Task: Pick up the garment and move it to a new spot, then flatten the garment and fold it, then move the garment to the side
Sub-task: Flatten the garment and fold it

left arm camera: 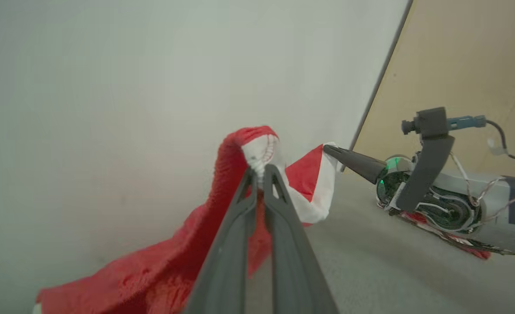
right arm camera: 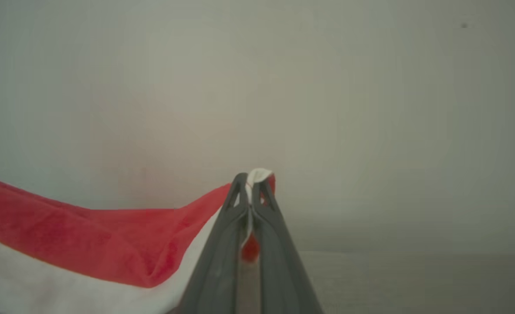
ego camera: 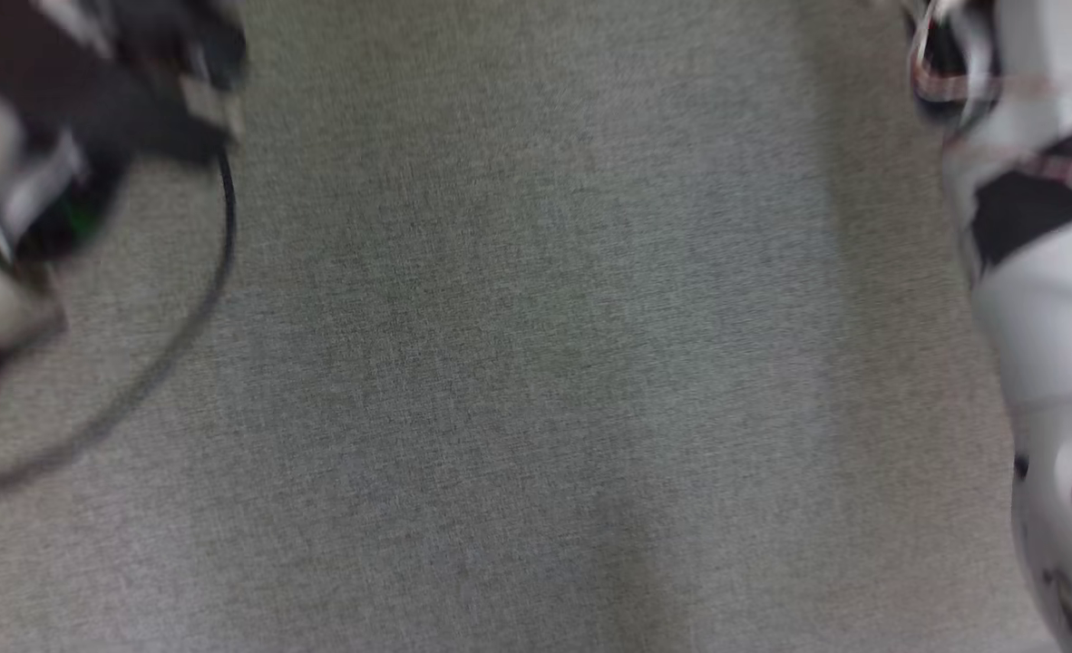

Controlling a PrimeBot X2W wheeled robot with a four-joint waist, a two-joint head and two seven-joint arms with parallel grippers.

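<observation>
- The grey cloth-covered surface (ego camera: 536, 363) spreads across the blurred head view, with 1 forearm at each side edge. It looks like the place where the garment goes down.
- The garment (left arm camera: 161, 270), red with a white band, hangs in front of a pale wall (left arm camera: 153, 65). It is strung between the 2 grippers and sags from them. I cannot tell whether its low end touches the surface.
- The left gripper (left arm camera: 261, 171) is clamped on a bunched red-and-white edge at its fingertips.
- The right gripper (right arm camera: 252, 183) is pinched tight on a white hem. The left wrist view shows it (left arm camera: 331, 151) biting a corner well to the right of the left one's hold.
- Judged step: step 1, the garment lifted and on its way to a new spot; flattening, folding and the move aside remain.
- Next move calls for drawing the 2 holds apart to stretch the edge, then lowering the garment so the cloth lays out flat, with both grips kept until it rests.
</observation>
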